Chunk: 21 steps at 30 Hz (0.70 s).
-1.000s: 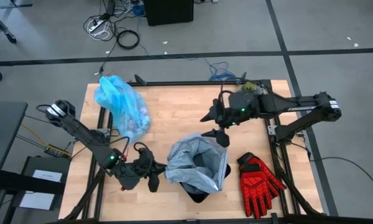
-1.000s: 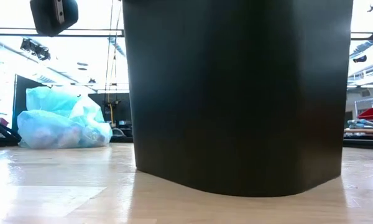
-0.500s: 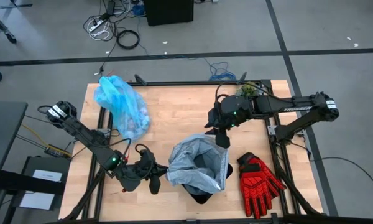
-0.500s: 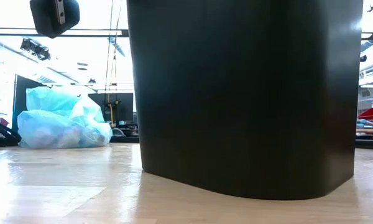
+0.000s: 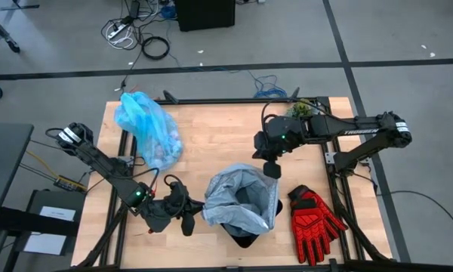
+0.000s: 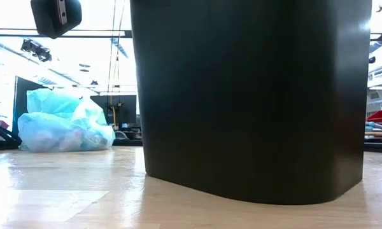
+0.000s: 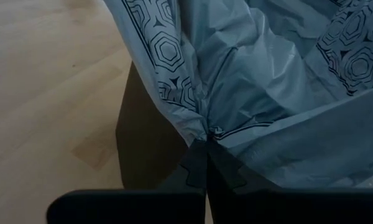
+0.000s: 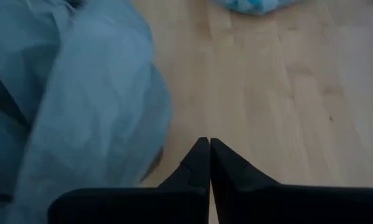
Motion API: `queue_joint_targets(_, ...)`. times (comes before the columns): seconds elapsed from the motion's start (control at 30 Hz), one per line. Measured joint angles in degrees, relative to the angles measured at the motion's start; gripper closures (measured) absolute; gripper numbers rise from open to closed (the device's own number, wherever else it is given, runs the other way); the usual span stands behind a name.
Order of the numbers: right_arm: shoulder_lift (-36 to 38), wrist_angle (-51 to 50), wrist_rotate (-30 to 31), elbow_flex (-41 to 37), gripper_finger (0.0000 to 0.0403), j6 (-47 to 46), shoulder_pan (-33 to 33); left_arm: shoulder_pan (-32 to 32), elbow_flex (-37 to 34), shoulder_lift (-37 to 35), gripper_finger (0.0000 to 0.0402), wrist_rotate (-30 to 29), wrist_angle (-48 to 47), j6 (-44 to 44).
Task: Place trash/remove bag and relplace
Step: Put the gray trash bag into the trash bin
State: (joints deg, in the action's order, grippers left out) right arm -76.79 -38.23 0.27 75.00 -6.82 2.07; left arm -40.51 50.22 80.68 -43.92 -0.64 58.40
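A: Nearest the front edge, what is shown?

B: The black bin (image 5: 243, 236), lined with a paler grey-blue bag (image 5: 240, 198) that drapes unevenly over its rim. The left gripper (image 7: 206, 163), at the bin's left side, is clenched on a pinch of that liner's edge. A red work glove (image 5: 314, 215) lies just beside the bin on the right.

A: And the other arm?

B: The right gripper (image 8: 204, 163) hovers above the wood just beyond the bin's far rim, fingers pressed together on nothing; the liner lies beside them, not between them.

A: Farther back?

B: The bright cyan bag (image 5: 147, 127) sits at the far left corner of the table (image 5: 211, 136), well apart from the bin, bunched closed with pale wads, apparently the trash (image 5: 160, 155), showing faintly through it. A small green plant (image 5: 305, 106) stands at the far right.

A: Progress, then?

B: Judging from this, collection and removal look complete. Replacement is partway: the new liner is in but still needs spreading and seating around the rim.
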Motion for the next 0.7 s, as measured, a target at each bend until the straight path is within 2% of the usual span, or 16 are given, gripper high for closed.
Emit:
queue_joint_targets(0.2,0.0,-1.1,0.8,-0.8,0.0403,0.4,0.0,0.0,0.0,1.2,0.0397,0.0,0.5,-1.1)
queue_joint_targets(0.37,0.0,-1.9,4.6,-4.6,0.0403,0.5,0.0,0.0,0.0,4.2,0.0397,0.8,3.8,-1.2)
queue_joint_targets(0.7,0.0,1.4,4.1,-10.1,0.0403,-2.0,0.2,0.0,0.0,10.6,0.0396,1.4,10.4,-1.1)
